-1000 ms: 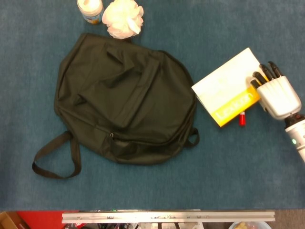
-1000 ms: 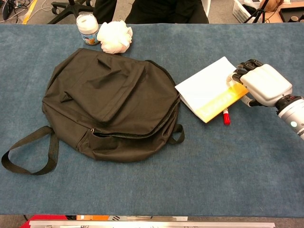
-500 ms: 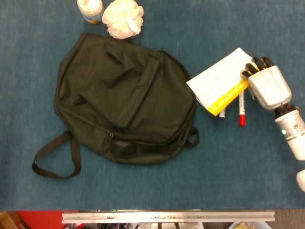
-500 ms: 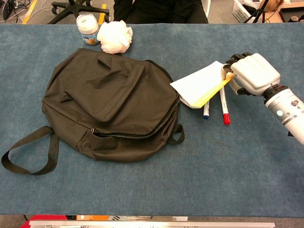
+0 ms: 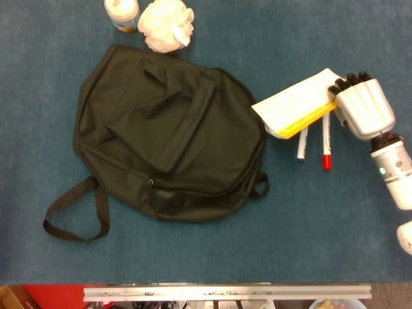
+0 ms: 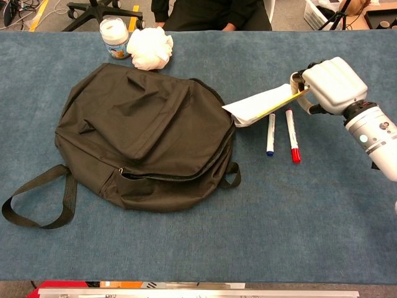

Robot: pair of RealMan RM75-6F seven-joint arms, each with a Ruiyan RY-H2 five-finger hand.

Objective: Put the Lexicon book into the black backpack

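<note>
I have the Lexicon book (image 5: pixel 297 108) clamped by its right-hand edge in my right hand (image 5: pixel 362 111), my fingers (image 6: pixel 302 76) curled over the top cover while the yellow spine strip runs just below them. I hold it there because that is the edge nearest me, and a grip at one end lets me tip the book up off the desk (image 6: pixel 310 211). So it hangs slanted: the end at my fingers is raised, and the far end droops leftward until it sits at the rim of the black backpack (image 5: pixel 167 135), touching it or just short of it, I cannot tell which.

Below my fingers 2 markers lie bare on the desk, the blue-tipped marker (image 6: pixel 270 133) nearer the bag and the red-capped marker (image 6: pixel 291 136) closer to my wrist.

The backpack lies flat to the left of my fingers, its zip line along the near side looking mostly closed, so I judge I will need an opening before the book can slide in.

Far beyond the bag sit a white bath pouf (image 5: pixel 167 24) and a small jar (image 5: pixel 121 13). My left hand shows in neither view.
</note>
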